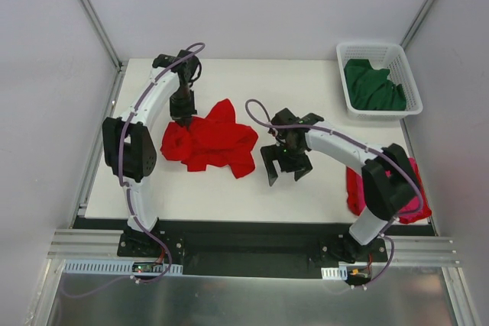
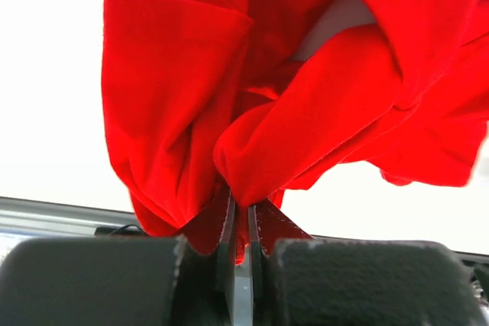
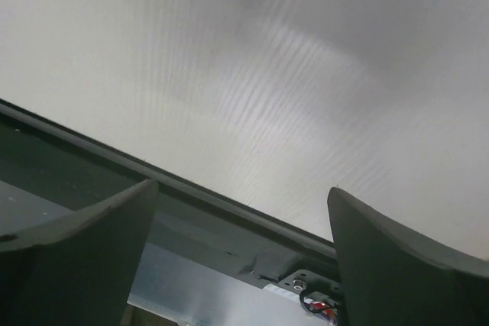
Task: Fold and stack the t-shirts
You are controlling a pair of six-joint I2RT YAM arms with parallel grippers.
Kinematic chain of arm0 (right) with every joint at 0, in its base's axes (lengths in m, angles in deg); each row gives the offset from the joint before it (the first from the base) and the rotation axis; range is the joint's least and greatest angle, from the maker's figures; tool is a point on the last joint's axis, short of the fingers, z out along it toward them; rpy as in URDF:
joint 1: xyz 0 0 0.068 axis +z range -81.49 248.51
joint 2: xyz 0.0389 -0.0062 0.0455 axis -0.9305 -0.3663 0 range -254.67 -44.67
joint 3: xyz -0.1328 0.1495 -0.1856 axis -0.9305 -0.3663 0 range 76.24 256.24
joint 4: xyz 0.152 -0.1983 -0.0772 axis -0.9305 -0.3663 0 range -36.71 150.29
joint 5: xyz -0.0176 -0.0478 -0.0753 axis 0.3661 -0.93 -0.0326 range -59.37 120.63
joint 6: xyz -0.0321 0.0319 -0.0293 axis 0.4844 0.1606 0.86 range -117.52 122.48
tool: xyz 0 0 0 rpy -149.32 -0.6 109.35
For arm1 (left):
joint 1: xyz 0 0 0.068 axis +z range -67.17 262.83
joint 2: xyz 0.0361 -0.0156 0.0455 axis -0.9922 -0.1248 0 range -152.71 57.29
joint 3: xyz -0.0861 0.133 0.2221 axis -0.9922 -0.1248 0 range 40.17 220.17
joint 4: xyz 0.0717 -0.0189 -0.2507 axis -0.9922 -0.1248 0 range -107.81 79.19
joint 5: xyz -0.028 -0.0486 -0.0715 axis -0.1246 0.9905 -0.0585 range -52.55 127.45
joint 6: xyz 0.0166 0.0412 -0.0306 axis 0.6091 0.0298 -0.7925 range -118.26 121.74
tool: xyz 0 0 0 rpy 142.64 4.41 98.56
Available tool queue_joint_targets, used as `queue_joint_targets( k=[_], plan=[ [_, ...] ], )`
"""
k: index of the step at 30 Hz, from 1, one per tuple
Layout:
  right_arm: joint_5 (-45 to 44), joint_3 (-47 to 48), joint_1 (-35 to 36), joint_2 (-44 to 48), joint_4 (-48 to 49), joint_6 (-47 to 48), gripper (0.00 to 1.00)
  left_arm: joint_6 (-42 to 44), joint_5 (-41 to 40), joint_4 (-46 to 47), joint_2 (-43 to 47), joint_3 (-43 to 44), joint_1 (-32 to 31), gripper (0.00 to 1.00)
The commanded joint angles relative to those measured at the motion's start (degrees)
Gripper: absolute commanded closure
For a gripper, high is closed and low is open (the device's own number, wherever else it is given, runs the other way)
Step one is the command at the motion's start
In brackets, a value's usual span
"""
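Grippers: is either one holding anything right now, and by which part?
The left gripper is shut on the red t-shirt, pinching a bunched fold at its far-left edge. The right gripper is open, holding nothing.

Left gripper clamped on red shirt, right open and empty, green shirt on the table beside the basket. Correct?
No: the green shirt lies inside the white basket, not beside it; top view shows it. Left gripper is clamped on the red shirt, right gripper open and empty.
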Motion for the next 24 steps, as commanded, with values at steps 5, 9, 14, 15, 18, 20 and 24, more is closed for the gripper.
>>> queue_joint_targets(
  k=[5, 9, 14, 15, 18, 20, 24],
  plan=[
    [-1.25, 11.81, 2.45, -13.13, 8.11, -2.33, 0.01, 0.10, -1.13, -2.54, 2.75, -3.17, -0.07, 1.00],
    [-0.55, 17.37, 2.72, -17.53, 9.17, -3.21, 0.19, 0.10, 0.10, -2.54, 3.28, -3.79, 0.02, 1.00],
    [-0.55, 19.75, 3.86, -21.22, 12.33, -4.27, 0.37, 0.10, 0.81, -2.37, 3.37, -4.84, 0.02, 1.00],
    [-0.03, 20.10, 4.12, -21.75, 12.59, -4.44, 0.38, 0.01, 0.90, -2.37, 3.37, -5.02, -0.07, 1.00],
    [1.82, 20.72, 5.09, -24.38, 12.07, -4.53, 0.48, 0.28, 0.90, -2.19, 3.37, -5.37, -0.07, 1.00],
    [1.74, 19.84, 6.14, -24.74, 12.68, -4.62, 0.48, 0.45, 0.98, -2.19, 3.20, -5.46, 0.02, 1.00],
    [1.39, 18.61, 6.94, -25.00, 12.95, -4.36, 0.87, 0.63, 1.34, -2.01, 2.84, -5.29, 0.02, 1.00]
  ],
)
